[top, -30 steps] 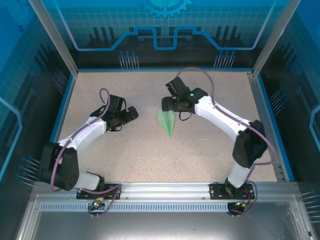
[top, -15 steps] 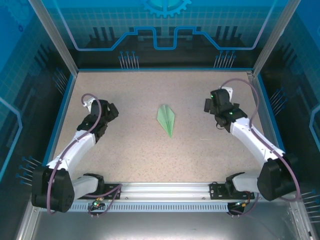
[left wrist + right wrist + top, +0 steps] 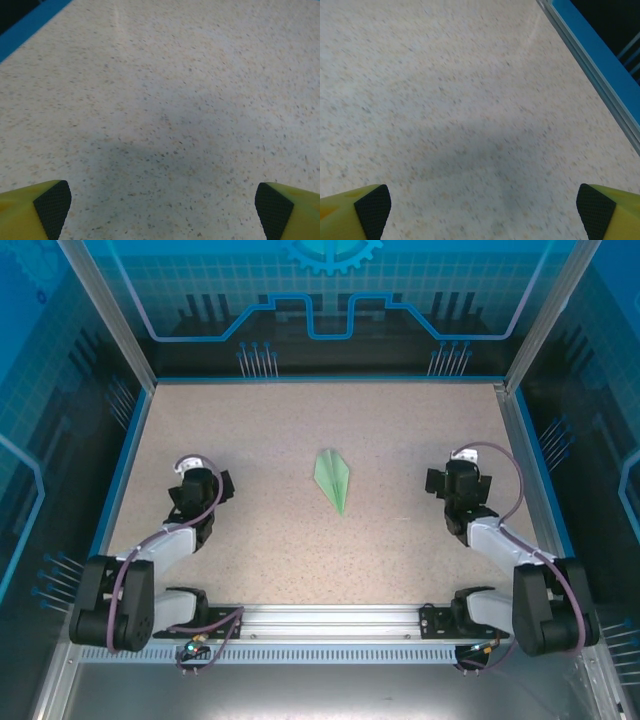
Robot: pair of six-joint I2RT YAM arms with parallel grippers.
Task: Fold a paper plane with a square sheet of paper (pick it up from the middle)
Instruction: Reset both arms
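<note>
1. Near edge: the mounting rail [image 3: 330,618] carries both arm bases. Each arm is folded in close above its own base, one at each side of the table [image 3: 270,560].

2. Left gripper [image 3: 203,487]: the jaws are spread to full width and hold nothing. In the left wrist view, the padded fingertips [image 3: 52,204] sit in the two lower corners, with bare speckled tabletop between them.

3. Right gripper [image 3: 459,483]: the condition is the same, with jaws fully spread and nothing held. In the right wrist view, its fingertips [image 3: 372,204] likewise frame bare tabletop. The blue edge strip [image 3: 590,60] of the table runs past at upper right.

4. Mid-table: the paper plane [image 3: 334,480] lies flat on the surface between the two grippers and well apart from both. It is a slim, pale green dart. The point faces the near edge, angled slightly right, and the wider tail faces the far wall. A centre crease is faintly visible. Fold accuracy cannot be judged at this size.

5. Task status (judgement): the sheet is in its folded form, set down and free of both grippers, so the folding sequence appears complete. No fold looks outstanding. At most, the arms may need to settle into their rest pose.
</note>
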